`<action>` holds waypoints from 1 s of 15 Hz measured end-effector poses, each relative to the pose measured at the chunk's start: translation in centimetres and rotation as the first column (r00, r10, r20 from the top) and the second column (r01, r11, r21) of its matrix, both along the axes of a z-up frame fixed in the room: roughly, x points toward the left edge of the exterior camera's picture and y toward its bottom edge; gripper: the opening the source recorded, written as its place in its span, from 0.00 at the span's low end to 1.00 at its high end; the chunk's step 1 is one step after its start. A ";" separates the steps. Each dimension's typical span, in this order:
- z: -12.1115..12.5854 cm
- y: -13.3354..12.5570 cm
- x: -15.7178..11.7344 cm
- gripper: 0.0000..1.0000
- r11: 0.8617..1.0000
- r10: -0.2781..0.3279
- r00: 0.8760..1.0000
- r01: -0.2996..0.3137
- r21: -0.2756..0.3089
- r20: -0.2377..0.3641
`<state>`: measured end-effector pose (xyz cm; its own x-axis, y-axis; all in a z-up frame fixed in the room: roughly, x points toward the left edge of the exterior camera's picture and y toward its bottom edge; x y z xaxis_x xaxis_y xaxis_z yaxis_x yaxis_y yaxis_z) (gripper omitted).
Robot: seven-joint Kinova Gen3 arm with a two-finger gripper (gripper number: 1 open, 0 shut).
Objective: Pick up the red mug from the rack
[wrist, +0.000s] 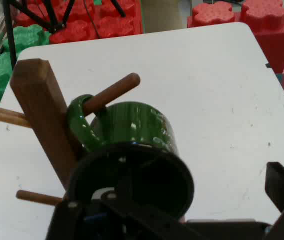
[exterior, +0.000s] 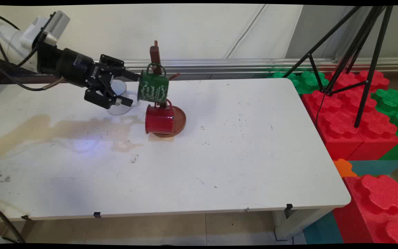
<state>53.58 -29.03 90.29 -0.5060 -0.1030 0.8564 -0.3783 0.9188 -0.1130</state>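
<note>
A wooden mug tree (exterior: pixel 155 55) stands on its round base (exterior: pixel 181 121) at the table's back middle. A green mug (exterior: pixel 153 88) hangs by its handle on an upper peg (wrist: pixel 116 92), its mouth facing my gripper. A red mug (exterior: pixel 159 119) hangs lower on the tree, just above the base. My gripper (exterior: pixel 134 90) comes in from the left and is open. In the hand view one finger reaches into the green mug's mouth (wrist: pixel 132 180), while the other finger (wrist: pixel 281 186) stands far off to the right, outside the mug. The jaws are wide apart.
A white mug (exterior: pixel 117 103) sits on the table behind the gripper, partly hidden. A brownish stain (exterior: pixel 47 128) spreads over the table's left part. Red and green foam blocks (exterior: pixel 351 117) and a black tripod (exterior: pixel 365 79) stand beyond the table's right edge.
</note>
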 end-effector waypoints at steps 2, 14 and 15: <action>0.3 0.2 0.4 1.00 1.000 -0.002 1.000 0.002 -0.012 0.003; 0.8 3.3 5.2 1.00 0.999 0.004 0.999 -0.003 -0.036 0.034; 0.7 3.7 5.8 1.00 0.999 0.004 0.999 -0.003 -0.032 0.038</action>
<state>59.38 -25.30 91.01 -0.5379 -0.0775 0.8395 -0.3767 0.9129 -0.1571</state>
